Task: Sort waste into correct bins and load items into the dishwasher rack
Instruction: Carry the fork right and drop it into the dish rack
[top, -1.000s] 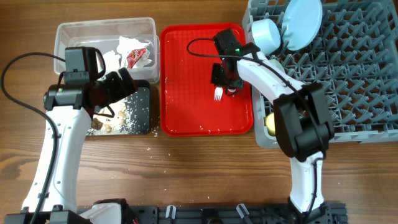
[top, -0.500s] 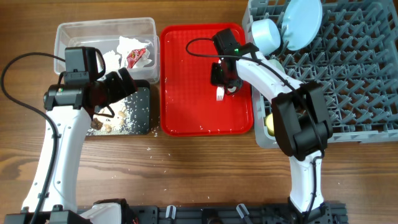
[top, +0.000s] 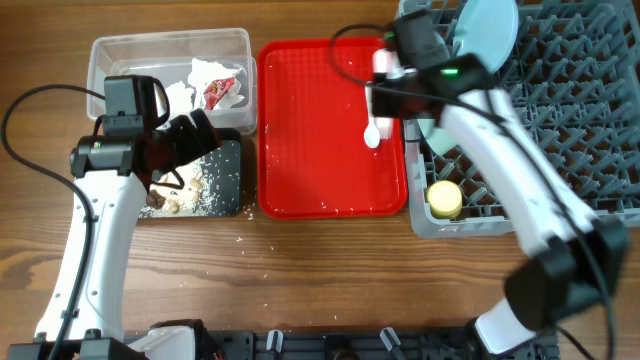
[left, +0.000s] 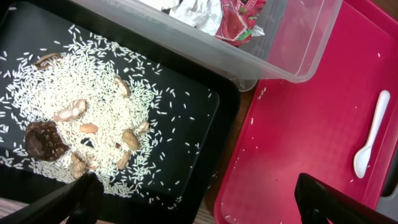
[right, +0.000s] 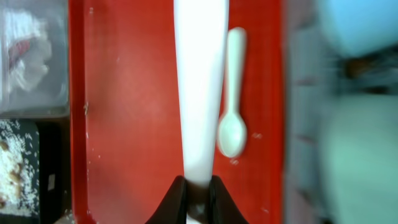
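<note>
Right gripper (right: 198, 186) is clamped on the white fork (right: 200, 93) above the red tray (top: 320, 170). The spoon (right: 232, 124) lies flat on it. Left gripper (left: 196, 186) has its fingers apart over the black tray (left: 199, 124).

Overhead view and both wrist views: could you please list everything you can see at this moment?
clear tub: one, clear, far left
tissue: one, white, in the clear tub
wrapper: one, red-and-white, in the clear tub
black tray: one, black, beside the clear tub
food scraps: several, brown, in the black tray
rice: many grains, white, in the black tray
red tray: one, red, centre
spoon: one, white, on the red tray
fork: one, white, held above the red tray
rack: one, grey, right
plate: one, pale blue, upright in the rack
cup: one, yellow, rack corner
left gripper: black, open
right gripper: black, shut on the fork
</note>
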